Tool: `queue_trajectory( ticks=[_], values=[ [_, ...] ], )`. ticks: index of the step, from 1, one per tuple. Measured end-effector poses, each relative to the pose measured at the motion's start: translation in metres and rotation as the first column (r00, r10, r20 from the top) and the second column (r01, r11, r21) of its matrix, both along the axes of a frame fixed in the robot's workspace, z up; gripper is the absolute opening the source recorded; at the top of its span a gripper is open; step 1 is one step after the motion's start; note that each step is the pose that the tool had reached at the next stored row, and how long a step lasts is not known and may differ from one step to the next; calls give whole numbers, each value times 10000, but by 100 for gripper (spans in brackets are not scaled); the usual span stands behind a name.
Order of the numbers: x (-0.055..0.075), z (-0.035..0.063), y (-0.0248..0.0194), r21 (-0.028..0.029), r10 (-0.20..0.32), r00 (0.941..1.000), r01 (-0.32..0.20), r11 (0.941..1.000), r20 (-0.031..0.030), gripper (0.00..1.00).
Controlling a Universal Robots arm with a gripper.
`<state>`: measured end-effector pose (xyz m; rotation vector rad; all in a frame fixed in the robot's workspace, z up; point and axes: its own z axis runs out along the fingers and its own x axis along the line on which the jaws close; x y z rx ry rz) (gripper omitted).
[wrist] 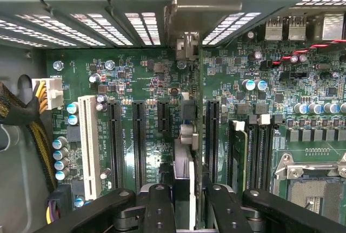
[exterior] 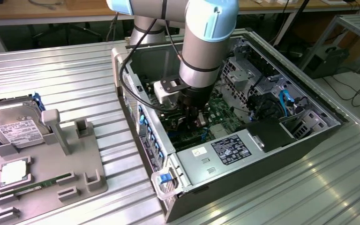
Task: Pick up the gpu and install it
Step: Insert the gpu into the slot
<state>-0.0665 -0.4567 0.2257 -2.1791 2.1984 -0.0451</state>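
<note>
In the wrist view the gpu (wrist: pixel 185 160) stands edge-on, a thin green card over the green motherboard (wrist: pixel 140 76), in line with a black expansion slot between its neighbours. Its silver end bracket (wrist: pixel 186 6) sits against the case's rear wall. My gripper (wrist: pixel 190 211) is shut on the card, one black finger (wrist: pixel 159 206) on each side. The exterior view has the gripper (exterior: pixel 196 117) lowered deep inside the open computer case (exterior: pixel 292 145), just above the motherboard; the card itself is largely hidden by the wrist there.
A grey fixture tray (exterior: pixel 61 164) at the exterior view's left carries a silver hard drive (exterior: pixel 14 126), a green memory stick (exterior: pixel 42 183) and a square chip (exterior: pixel 14 171). Inside the case are the power supply (exterior: pixel 230 150), blue cables (exterior: pixel 286 101) and installed memory (wrist: pixel 240 157).
</note>
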Motion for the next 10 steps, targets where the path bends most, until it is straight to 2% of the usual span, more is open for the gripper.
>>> queue_trajectory(
  ticks=[5, 7, 10],
  values=[
    [-27, -37, 2, -17, 3, 10000, -3, 10000, -6, 28],
    [-29, -77, 4, 2, 3, 10000, -3, 10000, 0, 28],
    [-29, -77, 4, -2, 3, 10000, -3, 10000, 0, 28]
  ],
)
